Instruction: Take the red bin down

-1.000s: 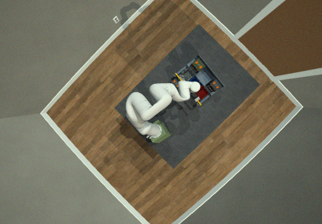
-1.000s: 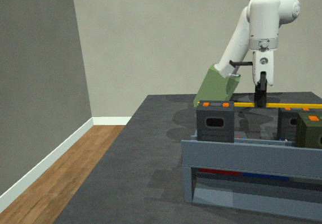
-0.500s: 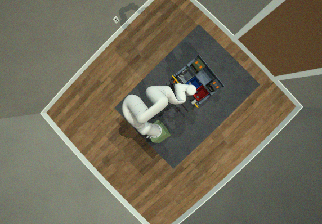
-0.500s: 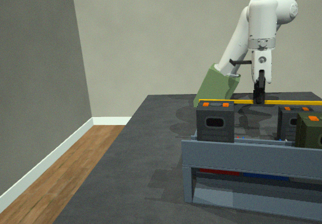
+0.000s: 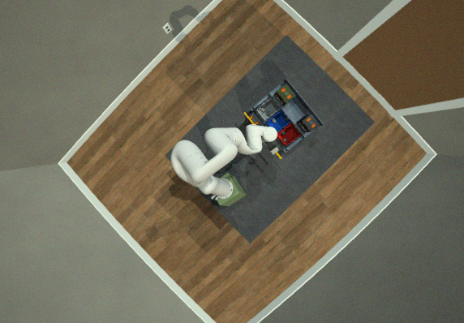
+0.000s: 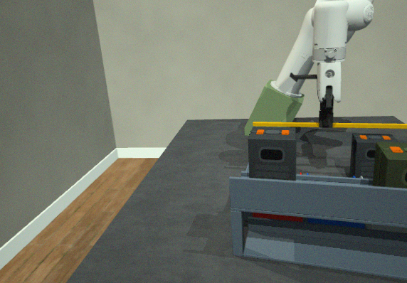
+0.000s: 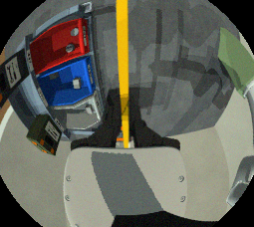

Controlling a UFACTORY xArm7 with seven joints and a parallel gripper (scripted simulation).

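Observation:
The red open bin sits in the grey shelf with small parts in it, next to a blue bin. From above the red bin is at the shelf's front, right of the blue bin. From behind the shelf only a red strip of it shows. My gripper is shut on a long yellow bar and holds it level, just above and in front of the shelf. In the wrist view the yellow bar runs straight out from the gripper, to the right of the bins.
A dark grey box and an olive box with orange tabs stand on the shelf top; another dark grey box stands on the table in front of the shelf. A pale grey bin sits beside the blue one. The arm's green pedestal stands on the table behind the shelf.

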